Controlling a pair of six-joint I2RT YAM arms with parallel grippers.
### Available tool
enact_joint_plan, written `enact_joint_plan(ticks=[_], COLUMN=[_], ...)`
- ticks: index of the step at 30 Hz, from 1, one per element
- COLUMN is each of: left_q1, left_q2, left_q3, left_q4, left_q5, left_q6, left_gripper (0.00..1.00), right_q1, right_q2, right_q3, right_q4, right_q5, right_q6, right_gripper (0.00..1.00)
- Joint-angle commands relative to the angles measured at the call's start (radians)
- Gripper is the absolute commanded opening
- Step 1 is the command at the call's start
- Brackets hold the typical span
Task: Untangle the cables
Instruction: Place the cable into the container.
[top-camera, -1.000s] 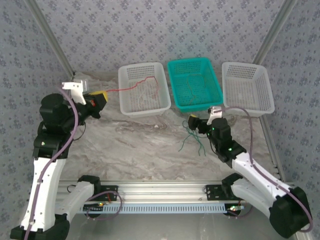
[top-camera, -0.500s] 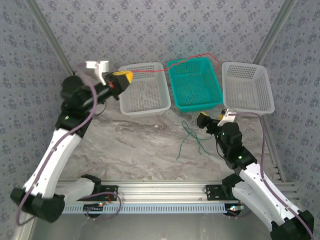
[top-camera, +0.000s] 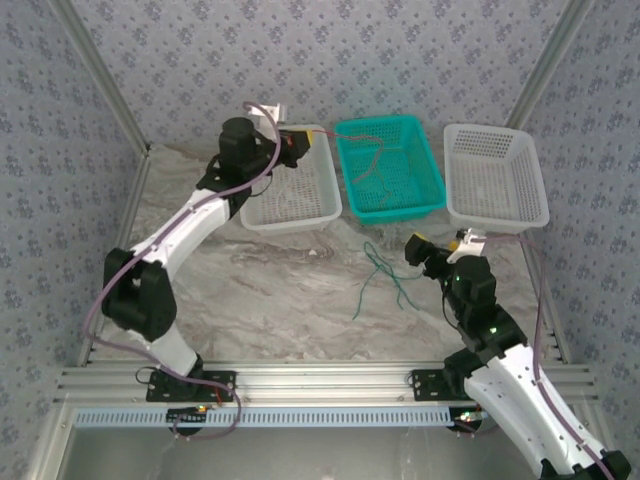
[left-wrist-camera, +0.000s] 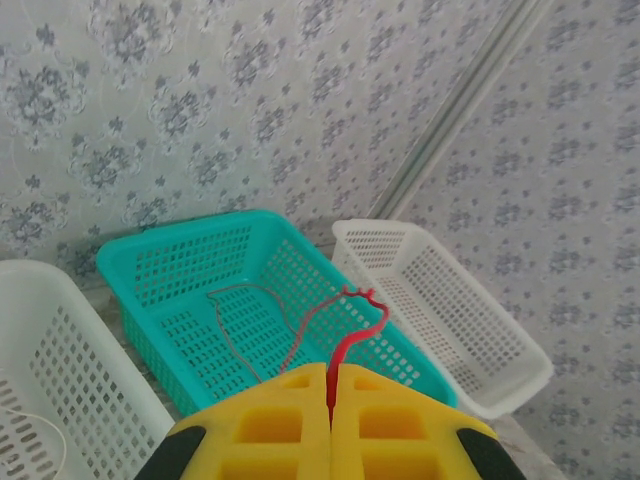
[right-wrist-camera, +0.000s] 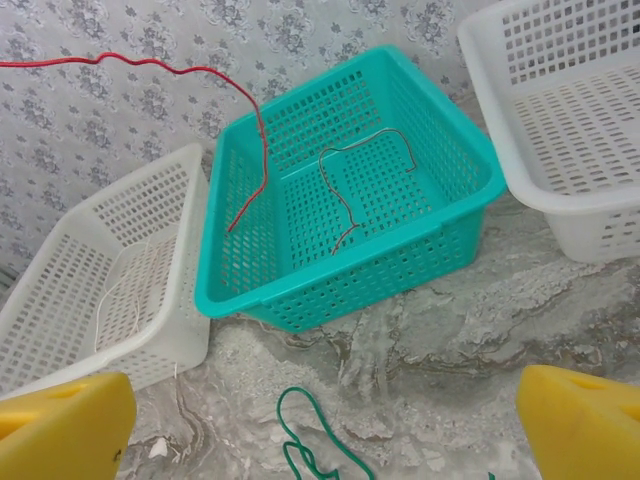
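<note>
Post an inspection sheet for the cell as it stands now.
surface: marble-look table, no spills seen.
job's things: red cable pinched in left gripper, free end hanging over teal basket; brownish cable inside it; whitish cable in left white basket; green cables loose on table.
clutter: nothing seen.
grippers: left gripper shut on red cable; right gripper open, empty, near green cables.
cables: purple arm cables along both arms.
surroundings: patterned walls, aluminium rail.

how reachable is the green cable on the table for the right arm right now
Probably yes. The right pincer hangs open just beside the green cable, which lies loose on the bare marble table. Nothing stands between them, so a short move down should do it.
</note>
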Motion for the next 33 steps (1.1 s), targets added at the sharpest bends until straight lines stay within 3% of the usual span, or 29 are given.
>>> enact_joint_plan(ticks=[1, 14, 20, 29, 33], left_q1=[-0.033, -0.169, -0.208, -0.235, -0.235], left_q2=[0.064, 0.379, 0.466, 0.458, 0.393], left_q3=[0.099, 0.385, 0.456, 0.456, 0.440], left_q4=[0.038, -0.146, -0.232, -0.243, -0.260], left_q5=[-0.042, -0.150, -0.208, -0.229, -0.240], left_q6=[0.054, 0.199, 0.229, 0.243, 0.249], left_gripper=[0.00, 0.00, 0.15, 0.57, 0.91], right_q1=[-0.009, -0.019, -0.020, -0.023, -0.023], right_q2=[-0.014, -0.057, -0.065, -0.087, -0.087], right_q3=[0.031, 0.056, 0.058, 0.048, 0.050], right_q4=[-0.037, -0.073, -0.109, -0.114, -0.127], right_q5=[0.014, -0.006, -0.005, -0.006, 0.001], right_q6=[0.007, 0.014, 0.020, 0.033, 0.030], right_gripper=[1.00, 1.00, 1.00, 1.00, 1.00])
